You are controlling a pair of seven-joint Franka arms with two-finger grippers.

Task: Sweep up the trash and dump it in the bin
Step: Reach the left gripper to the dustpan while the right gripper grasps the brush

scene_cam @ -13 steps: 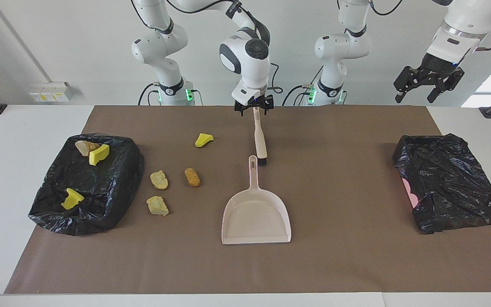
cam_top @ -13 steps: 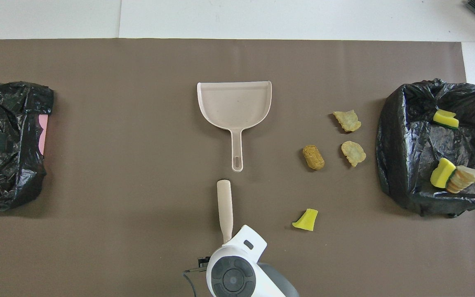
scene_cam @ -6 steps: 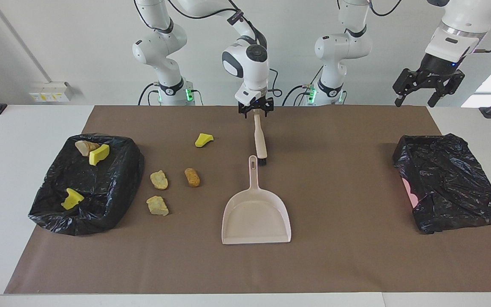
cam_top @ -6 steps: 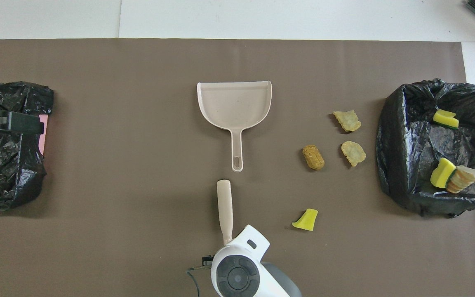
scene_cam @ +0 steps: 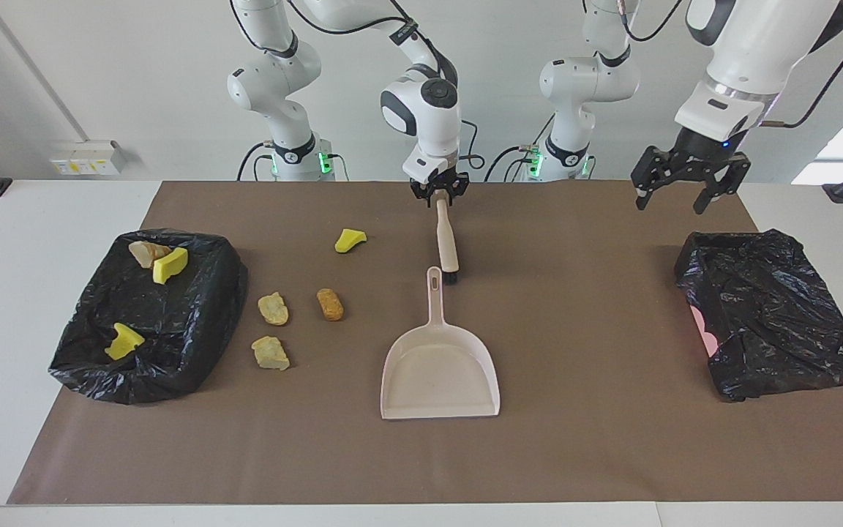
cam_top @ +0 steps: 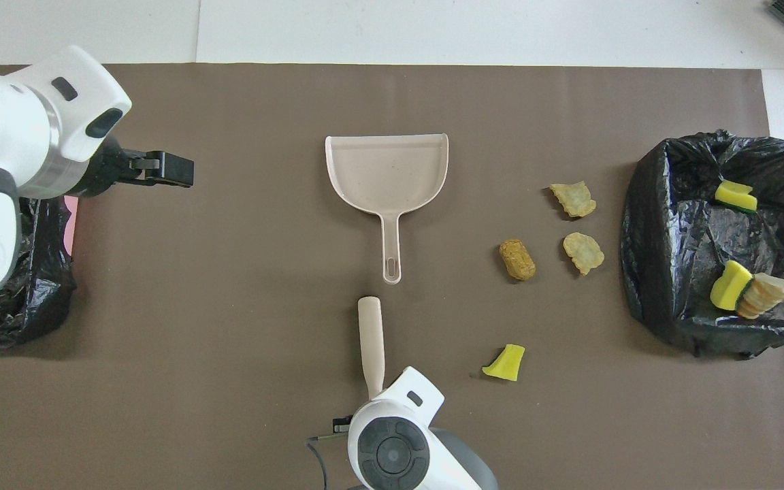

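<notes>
Four loose pieces of trash lie on the brown mat: a yellow chunk (scene_cam: 350, 239), a brown piece (scene_cam: 330, 304) and two tan pieces (scene_cam: 273, 308) (scene_cam: 270, 353). Three more lie in the black-lined bin (scene_cam: 195, 329) at the right arm's end. The pale pink dustpan (scene_cam: 440, 373) lies mid-mat, handle toward the robots. The brush (scene_cam: 447, 245) lies nearer the robots, bristles by the dustpan's handle. My right gripper (scene_cam: 437, 192) is closing on the brush handle's end. My left gripper (scene_cam: 685, 196) is open and empty, raised over the mat.
A second black bag (scene_cam: 773, 322) over something pink lies at the left arm's end of the mat; my left gripper (cam_top: 184, 170) hangs in the air beside it. The loose trash sits between the dustpan (cam_top: 386, 170) and the bin (cam_top: 644, 272).
My right gripper's fingers have begun closing on the brush handle. My left arm has come down and swung from over the black bag toward the middle of the mat.
</notes>
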